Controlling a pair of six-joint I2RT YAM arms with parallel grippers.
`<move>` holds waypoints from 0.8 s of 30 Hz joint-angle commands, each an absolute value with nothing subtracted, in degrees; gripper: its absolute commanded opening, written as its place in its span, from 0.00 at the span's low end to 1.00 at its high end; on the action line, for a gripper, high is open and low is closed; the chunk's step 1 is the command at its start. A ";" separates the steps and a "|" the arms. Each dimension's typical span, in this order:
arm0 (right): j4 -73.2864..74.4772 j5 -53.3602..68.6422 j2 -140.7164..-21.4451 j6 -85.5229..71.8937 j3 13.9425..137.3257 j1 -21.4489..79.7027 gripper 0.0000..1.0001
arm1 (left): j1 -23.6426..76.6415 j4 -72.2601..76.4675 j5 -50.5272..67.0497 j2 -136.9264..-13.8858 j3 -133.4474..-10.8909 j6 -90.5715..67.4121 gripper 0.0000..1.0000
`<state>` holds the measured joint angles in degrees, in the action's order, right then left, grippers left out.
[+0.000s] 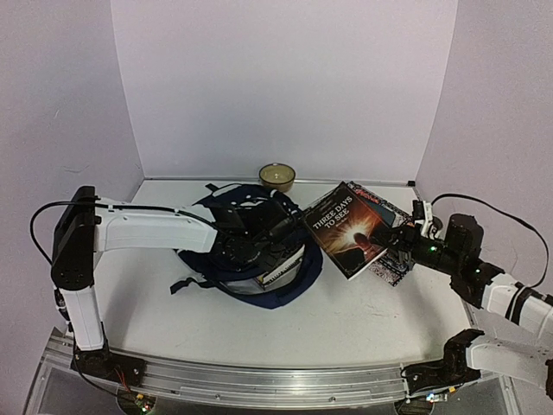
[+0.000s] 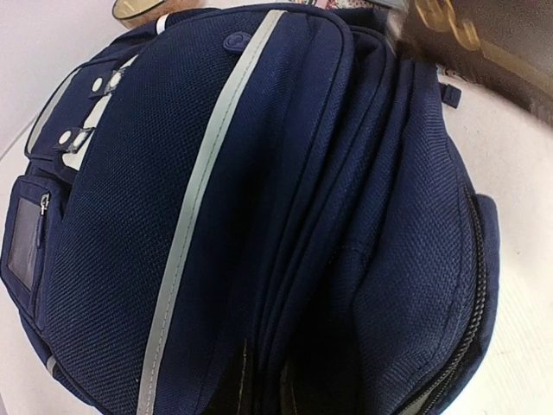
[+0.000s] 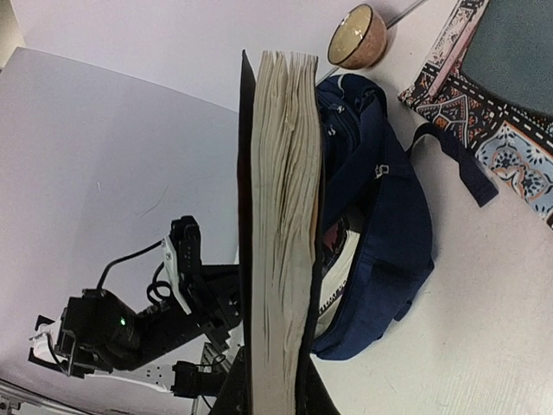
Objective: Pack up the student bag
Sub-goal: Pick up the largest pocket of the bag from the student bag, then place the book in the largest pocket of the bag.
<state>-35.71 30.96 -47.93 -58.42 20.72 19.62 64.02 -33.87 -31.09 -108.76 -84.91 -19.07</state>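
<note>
The student bag [image 1: 294, 290] lies slumped on the table at the centre of the top view. Its mouth is turned toward the bottom of the frame, slightly right, and a white-edged book [image 1: 281, 270] shows inside. The right gripper [image 1: 386, 238] is clamped on a paperback [image 1: 344, 229] (the cover reads "Three Days to See") and holds it in the air just right of the bag. The paperback's long axis slants from upper left to lower right, so its upper-left corner is the part nearest the mouth. In the right wrist view its page edge stands up the middle of the frame, with the bag immediately to its right. The left gripper [image 1: 263, 232] sits over the bag's top, much nearer the bag than the right one. I cannot tell whether its jaws have pinched the fabric, as its own camera shows only navy cloth. The coming move probably means sliding the paperback leftward and down, corner first, into the mouth.
</note>
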 commanded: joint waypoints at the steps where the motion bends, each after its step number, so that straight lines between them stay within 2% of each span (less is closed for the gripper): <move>1: -43.41 36.11 -45.89 -63.09 18.85 19.52 0.00 | 59.11 -35.37 -31.30 -102.50 -89.58 -19.93 0.00; 9: -48.87 36.49 -49.06 -67.79 15.99 25.30 0.00 | 54.67 -35.27 -25.68 -98.48 -92.01 -20.77 0.00; 17: -62.99 31.97 -64.83 -72.53 20.51 36.31 0.00 | 54.67 -35.05 -20.09 -95.93 -91.20 -21.56 0.00; 24: -70.55 30.39 -76.72 -75.08 25.91 38.06 0.00 | 54.76 -33.24 -14.33 -92.50 -89.00 -23.10 0.00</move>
